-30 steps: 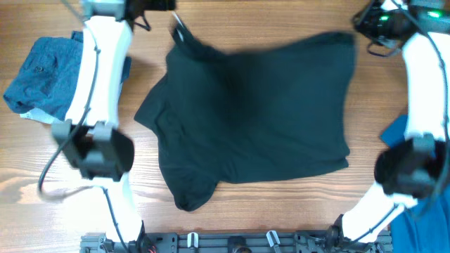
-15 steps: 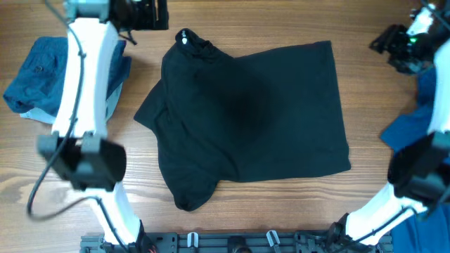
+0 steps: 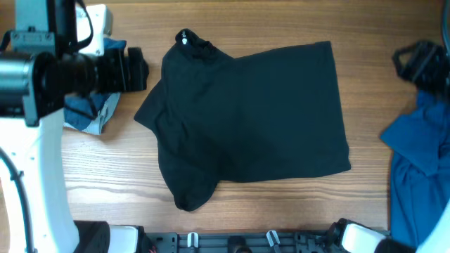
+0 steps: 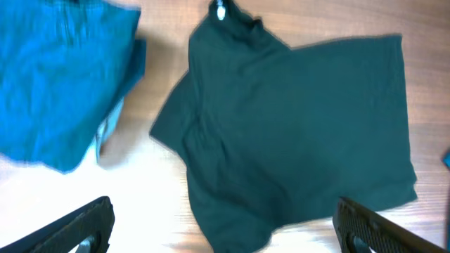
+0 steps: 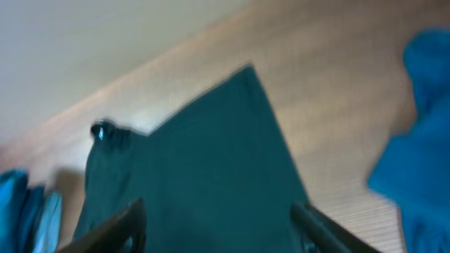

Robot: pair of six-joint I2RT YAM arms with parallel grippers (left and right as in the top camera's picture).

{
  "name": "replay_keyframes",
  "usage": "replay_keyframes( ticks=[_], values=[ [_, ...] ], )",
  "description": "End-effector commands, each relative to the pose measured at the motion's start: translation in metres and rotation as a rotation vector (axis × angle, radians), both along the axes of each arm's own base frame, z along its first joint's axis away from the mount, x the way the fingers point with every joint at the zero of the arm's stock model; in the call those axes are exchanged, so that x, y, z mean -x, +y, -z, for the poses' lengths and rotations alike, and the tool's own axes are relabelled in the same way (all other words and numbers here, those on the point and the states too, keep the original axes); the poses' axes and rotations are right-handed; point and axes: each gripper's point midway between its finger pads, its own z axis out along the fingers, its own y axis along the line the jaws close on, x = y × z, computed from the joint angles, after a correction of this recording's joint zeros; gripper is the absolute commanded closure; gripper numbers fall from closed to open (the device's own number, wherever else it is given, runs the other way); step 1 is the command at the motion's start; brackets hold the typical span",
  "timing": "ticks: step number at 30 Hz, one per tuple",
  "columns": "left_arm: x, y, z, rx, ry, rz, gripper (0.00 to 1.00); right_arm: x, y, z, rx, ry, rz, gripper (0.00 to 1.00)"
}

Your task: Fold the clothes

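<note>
We see a black shirt point(image 3: 253, 119) lying nearly flat in the middle of the table point(image 3: 281, 21), soft, light and likely to sag, best pinched at a hem corner, with our left gripper point(image 4: 225, 228) spread wide and right gripper point(image 5: 218, 225) part open, both empty

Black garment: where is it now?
Overhead view: the black garment lies spread mid-table, between the teal-blue garment on the left and the bright blue garment on the right.
</note>
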Motion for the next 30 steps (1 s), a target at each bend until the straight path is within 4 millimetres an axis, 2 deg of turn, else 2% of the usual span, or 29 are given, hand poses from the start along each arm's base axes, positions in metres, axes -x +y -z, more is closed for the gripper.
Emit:
replay_keyframes(
  ticks=[1,3,6,8,10,11,12,13,14,17,19,23,25,26,30],
  values=[
    [0.004,-0.001,0.022,0.030,0.097,-0.057,0.00,0.036,0.016,-0.006,-0.024,0.024,0.007,0.30],
    [0.004,-0.001,0.050,0.025,0.178,-0.063,0.00,0.044,0.015,0.005,-0.025,0.074,0.025,0.30],
    [-0.003,-0.009,0.093,0.058,0.264,-0.050,0.00,0.041,0.014,0.034,-0.052,0.144,0.027,0.36],
    [-0.007,-0.023,0.128,0.132,0.321,-0.021,0.00,0.036,0.012,0.067,-0.087,0.212,0.043,0.48],
    [-0.004,-0.036,0.151,0.200,0.369,0.003,0.00,0.031,0.010,0.103,-0.118,0.274,0.057,0.55],
    [-0.002,-0.040,0.162,0.225,0.393,0.011,0.02,0.028,0.009,0.124,-0.128,0.301,0.060,0.62],
    [0.000,-0.041,0.171,0.231,0.412,0.012,0.07,0.023,0.007,0.145,-0.139,0.324,0.065,0.70],
    [0.003,-0.041,0.181,0.229,0.435,0.009,0.13,0.019,0.005,0.166,-0.150,0.344,0.072,0.96],
    [0.005,-0.041,0.187,0.228,0.450,0.007,0.18,0.009,0.008,0.189,-0.183,0.343,0.057,0.96],
    [0.007,-0.041,0.192,0.228,0.461,0.007,0.48,-0.027,0.021,0.236,-0.298,0.264,-0.030,0.96],
    [0.006,-0.041,0.192,0.232,0.459,-0.003,0.62,-0.047,0.025,0.258,-0.366,0.227,-0.037,0.96],
    [0.006,-0.041,0.192,0.232,0.459,-0.004,0.72,-0.081,0.030,0.300,-0.439,0.210,-0.054,0.96],
    [0.006,-0.041,0.192,0.232,0.458,-0.004,0.72,-0.094,0.031,0.320,-0.452,0.211,-0.045,0.96],
    [0.005,-0.041,0.192,0.232,0.456,-0.003,0.72,-0.103,0.032,0.338,-0.461,0.219,-0.025,0.96],
    [0.004,-0.041,0.192,0.232,0.449,-0.002,0.68,-0.115,0.025,0.377,-0.438,0.242,0.045,0.96]
  ],
)
